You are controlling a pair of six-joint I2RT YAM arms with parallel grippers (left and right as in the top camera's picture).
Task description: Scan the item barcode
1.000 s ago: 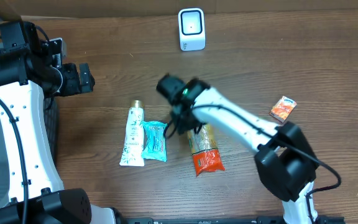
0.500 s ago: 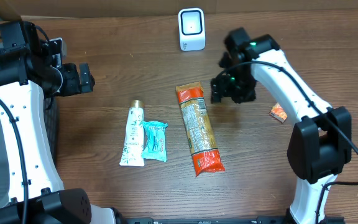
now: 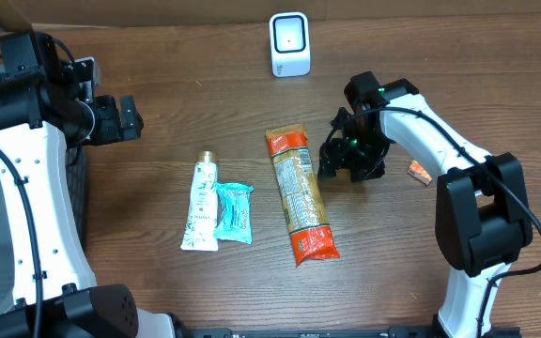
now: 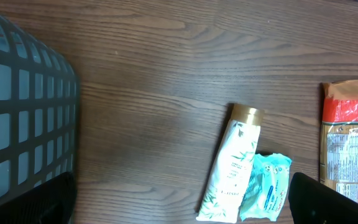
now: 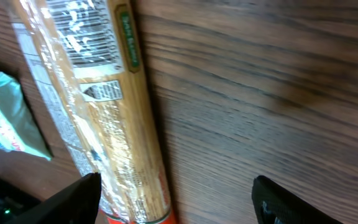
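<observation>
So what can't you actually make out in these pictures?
Orange packet: overhead, mostly hidden by the right arm.
Pasta packet label: right wrist, blurred, cut off by the top edge.
Basket: left wrist, cut off at the left edge.
Scanner screen: overhead, too small.

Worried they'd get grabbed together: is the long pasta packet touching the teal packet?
Apart. The overhead view shows a plain gap between the pasta packet and the teal packet.

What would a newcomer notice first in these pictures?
The long pasta packet lies in the middle, orange-red ends, label up. The right arm hangs just right of it, jaws open and empty. The white scanner stands at the back.
</observation>
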